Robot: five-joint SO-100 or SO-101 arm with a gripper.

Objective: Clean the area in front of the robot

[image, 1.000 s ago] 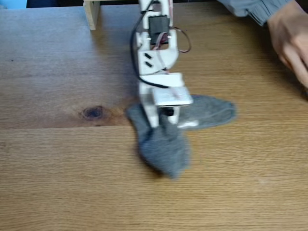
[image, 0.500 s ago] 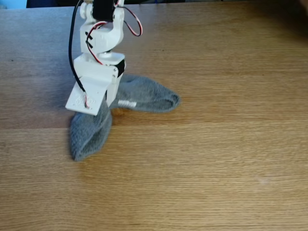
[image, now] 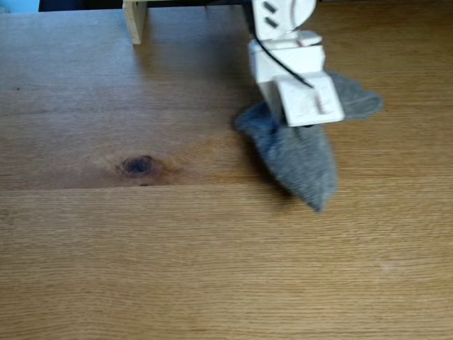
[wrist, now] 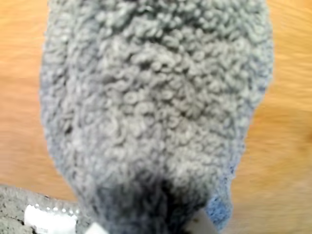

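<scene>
Broad light-brown oak surface, fine grain, one dark oval knot and a straight board seam; pale wooden post at the far left edge. Small white plastic arm stands right of centre in the fixed view. Its tool is buried in the grey terry cloth, which drapes over the tips and presses on the wood; whether the jaws clamp it or merely sit inside cannot be told. Wrist view: grey loops cover the tips. Cloth's long axis points toward the camera and slightly right. Bare wood, knot included, lies well to the left in the fixed view.
</scene>
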